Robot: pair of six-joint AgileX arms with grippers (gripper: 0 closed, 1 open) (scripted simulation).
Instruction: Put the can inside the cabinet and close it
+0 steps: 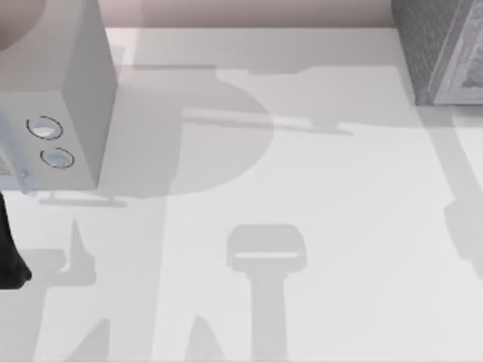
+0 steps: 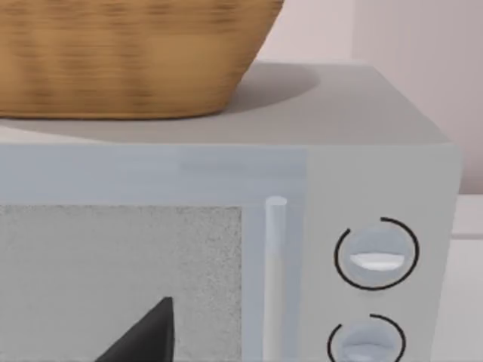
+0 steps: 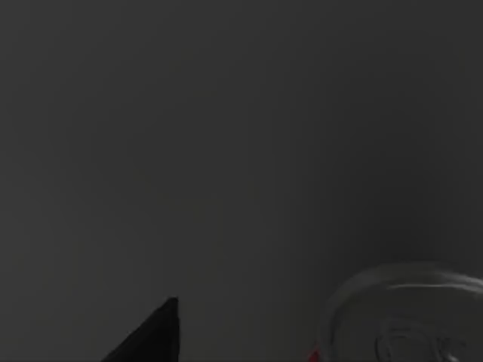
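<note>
Two boxes stand on the desk (image 1: 317, 188): the speckled cabinet (image 1: 430, 45) at two o'clock, a smooth pale box (image 1: 68, 98) with dials at ten. Right wrist view is dark, with the can (image 3: 407, 317) close by a dark fingertip (image 3: 155, 335). Whether either claw is open or holding anything, I cannot tell.

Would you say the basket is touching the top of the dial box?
Touching: the left wrist view shows the basket resting directly on the dial box.
</note>
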